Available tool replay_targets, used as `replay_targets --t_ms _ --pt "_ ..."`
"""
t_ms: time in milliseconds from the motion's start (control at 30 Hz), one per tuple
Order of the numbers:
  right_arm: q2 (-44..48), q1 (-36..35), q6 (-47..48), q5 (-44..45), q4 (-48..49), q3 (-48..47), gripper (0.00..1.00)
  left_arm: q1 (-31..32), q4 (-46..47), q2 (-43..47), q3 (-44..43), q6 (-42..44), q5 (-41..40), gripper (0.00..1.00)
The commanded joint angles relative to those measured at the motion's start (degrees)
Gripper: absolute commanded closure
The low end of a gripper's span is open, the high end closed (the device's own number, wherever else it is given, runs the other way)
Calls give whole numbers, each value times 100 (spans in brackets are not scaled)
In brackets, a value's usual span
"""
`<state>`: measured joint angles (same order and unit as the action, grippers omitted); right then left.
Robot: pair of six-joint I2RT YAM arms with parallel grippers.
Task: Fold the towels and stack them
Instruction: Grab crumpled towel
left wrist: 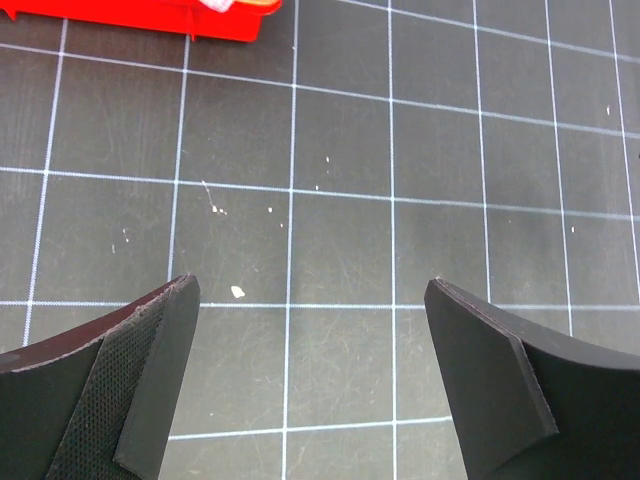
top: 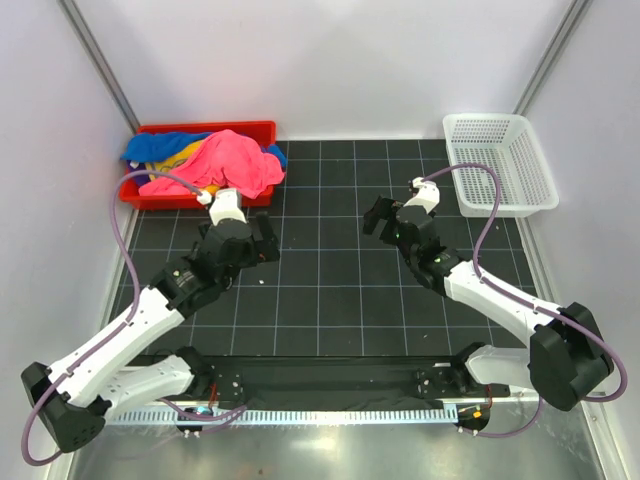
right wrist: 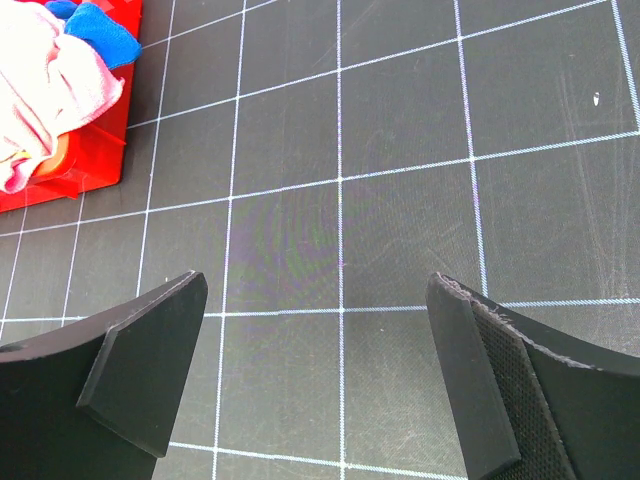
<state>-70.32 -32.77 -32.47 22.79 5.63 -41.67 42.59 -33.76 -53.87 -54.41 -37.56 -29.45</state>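
The towels (top: 215,160) lie heaped in the red bin (top: 205,129) at the back left; a hot pink one is on top, with bright blue and yellow beneath. The right wrist view catches the pink towel (right wrist: 40,95) and a blue one (right wrist: 100,30) at its top left corner. My left gripper (top: 268,243) hovers open over the black grid mat, just in front of the bin, nothing between its fingers (left wrist: 165,360). My right gripper (top: 374,216) is open too, over the mat's middle, empty.
A white mesh basket (top: 500,160) stands at the back right, with nothing in it. The red bin's edge (left wrist: 130,18) shows at the top of the left wrist view. Grey walls close in both sides and the back. Small white specks (left wrist: 238,292) dot the mat.
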Motion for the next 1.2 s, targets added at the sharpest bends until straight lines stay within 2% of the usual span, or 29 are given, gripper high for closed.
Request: replay_targets --t_ms 0,100,233,333,567,800,900,1033,1167 --pt "142 -1 -5 51 290 -113 0 -145 326 -115 -184 -181 -289 0" --pt "168 -1 -5 51 281 -96 0 -347 563 -282 -227 -208 -289 0" --pt "177 -1 4 33 325 -69 0 -1189 913 -895 -412 -313 0 0" --pt "168 -1 4 24 325 -61 0 -1577 1397 -1300 -614 -270 168 0" --pt "142 -1 21 -2 369 -43 0 -2456 1662 -3433 -1923 47 308 11" --pt "10 -1 83 -72 396 -78 0 -2668 1496 -5341 -3688 372 309 27" --pt "-16 -1 109 -64 430 -78 0 -2694 1188 -5853 -4382 503 265 30" --pt "-34 -1 127 -90 430 -87 0 -2747 915 -6565 -4938 487 63 35" --pt "-78 -1 153 -117 439 -113 0 -2756 862 -6786 -5097 460 10 38"
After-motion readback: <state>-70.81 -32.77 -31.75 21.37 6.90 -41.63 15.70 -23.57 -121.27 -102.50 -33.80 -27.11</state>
